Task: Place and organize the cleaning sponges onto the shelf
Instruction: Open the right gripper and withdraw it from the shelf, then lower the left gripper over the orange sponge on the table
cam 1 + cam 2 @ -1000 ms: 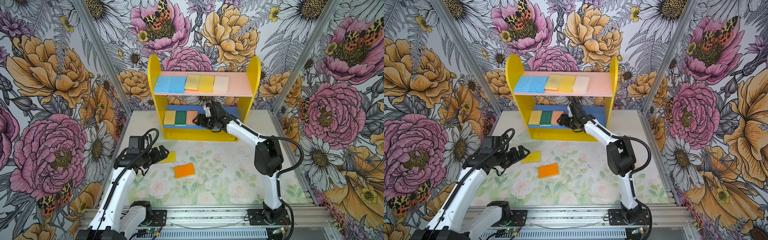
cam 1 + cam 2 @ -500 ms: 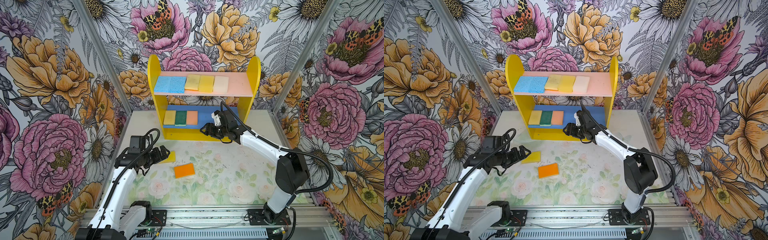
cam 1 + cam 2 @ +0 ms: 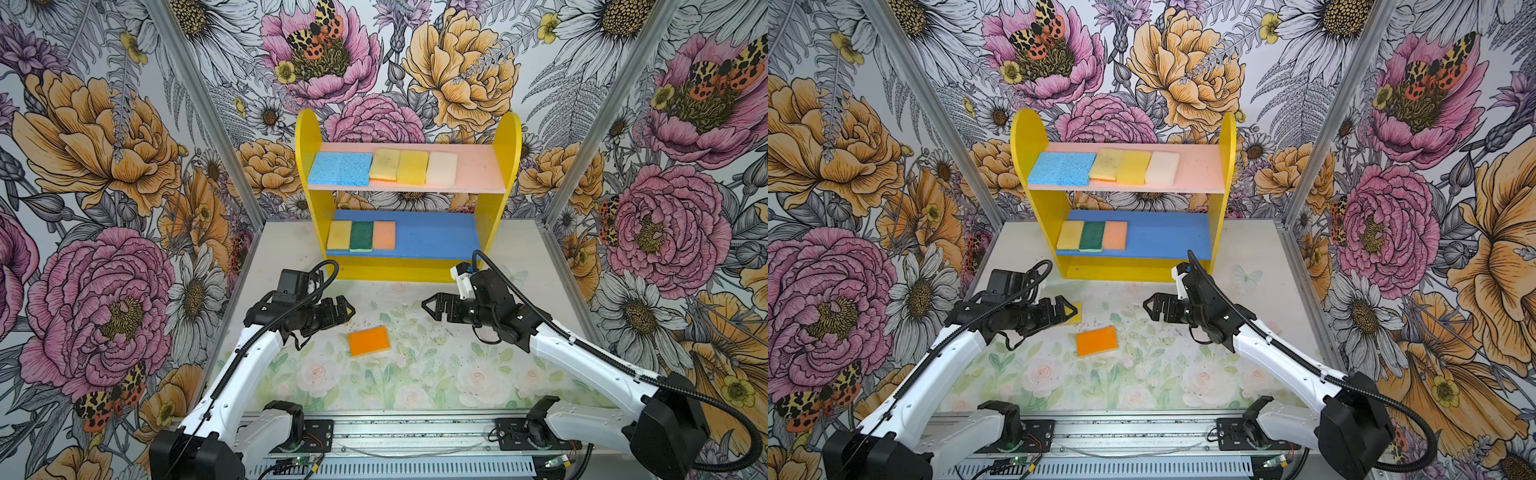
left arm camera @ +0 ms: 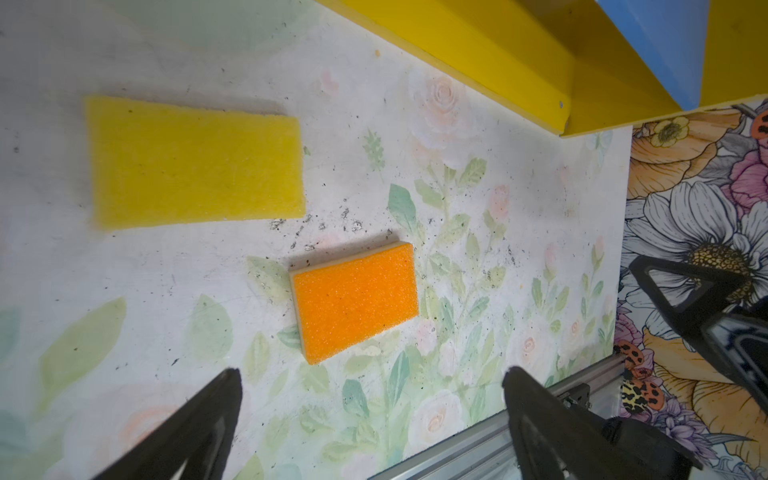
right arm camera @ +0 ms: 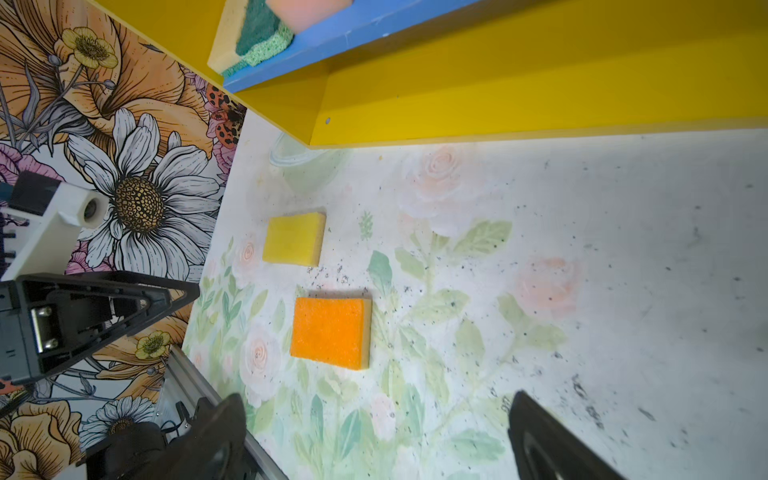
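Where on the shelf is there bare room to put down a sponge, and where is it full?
The blue lower board is bare from the peach sponge to the right side panel. The pink upper board has a narrower bare strip between the cream sponge and that panel. Both boards are crowded on the left, sponges edge to edge.

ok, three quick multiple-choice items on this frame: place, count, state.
1. Where is the orange sponge? A pink board; B table; C leaning on the wall.
2. Sponges on the blue board? A three; B one; C five.
3. The right gripper is? A shut on a sponge; B out of view; C open, empty.
1 B: it lies flat on the table.
2 A: yellow sponge, green sponge and peach sponge sit side by side.
3 C: its jaws stand apart with nothing between.
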### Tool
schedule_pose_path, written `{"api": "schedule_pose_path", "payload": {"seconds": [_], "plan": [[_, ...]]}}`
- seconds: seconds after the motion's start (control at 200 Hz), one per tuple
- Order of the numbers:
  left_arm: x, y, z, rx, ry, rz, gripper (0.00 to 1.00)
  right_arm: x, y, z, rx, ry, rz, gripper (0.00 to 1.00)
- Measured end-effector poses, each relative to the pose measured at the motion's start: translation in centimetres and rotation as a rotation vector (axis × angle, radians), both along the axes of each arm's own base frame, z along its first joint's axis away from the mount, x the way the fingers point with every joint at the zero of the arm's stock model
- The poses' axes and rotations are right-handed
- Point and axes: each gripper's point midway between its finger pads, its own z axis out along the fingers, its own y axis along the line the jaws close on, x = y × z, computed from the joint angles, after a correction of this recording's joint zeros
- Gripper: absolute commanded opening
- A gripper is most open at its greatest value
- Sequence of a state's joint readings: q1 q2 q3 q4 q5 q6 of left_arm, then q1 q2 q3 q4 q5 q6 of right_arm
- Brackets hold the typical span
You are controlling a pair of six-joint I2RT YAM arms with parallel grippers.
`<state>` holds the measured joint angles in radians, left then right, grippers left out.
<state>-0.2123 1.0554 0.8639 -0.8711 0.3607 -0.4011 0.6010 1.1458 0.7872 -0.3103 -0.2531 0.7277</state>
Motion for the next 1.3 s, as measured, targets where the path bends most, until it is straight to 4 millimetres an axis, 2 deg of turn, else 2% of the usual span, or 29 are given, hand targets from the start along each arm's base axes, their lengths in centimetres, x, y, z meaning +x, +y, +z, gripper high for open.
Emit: {"api": "schedule_pose_path", "payload": {"seconds": [0.06, 0.155, 0.255, 0.36, 0.79, 0.995, 1.301], "plan": [[-0.5, -1.4, -0.8, 0.018, 0.026, -0.051, 0.99, -0.8, -0.8, 0.0, 0.007, -0.016, -0.011, 0.99], [-1.2, -3.1, -2.6, 0.046, 0.094, -0.097, 0.99, -1.6, -1.5, 1.0, 0.030, -0.057, -0.017, 0.99], [-1.9, -3.7, -4.4, 0.077, 0.160, -0.085, 0.99, -1.8, -1.7, 2.5, 0.060, -0.099, -0.020, 0.99], [-2.9, -3.8, -5.8, 0.120, 0.198, -0.064, 0.99, -1.9, -1.7, 3.0, 0.073, -0.113, -0.018, 0.99], [-4.2, -4.3, -8.6, 0.150, 0.228, -0.001, 0.99, -2.2, -1.9, 1.7, 0.067, -0.081, 0.006, 0.99], [-3.8, -4.7, -9.3, 0.143, 0.224, 0.013, 0.99, -2.2, -2.5, 0.8, 0.059, -0.064, -0.007, 0.99], [-3.3, -5.5, -10.9, 0.159, 0.245, -0.003, 0.99, -2.4, -2.3, 1.1, 0.071, -0.066, 0.006, 0.99]]}}
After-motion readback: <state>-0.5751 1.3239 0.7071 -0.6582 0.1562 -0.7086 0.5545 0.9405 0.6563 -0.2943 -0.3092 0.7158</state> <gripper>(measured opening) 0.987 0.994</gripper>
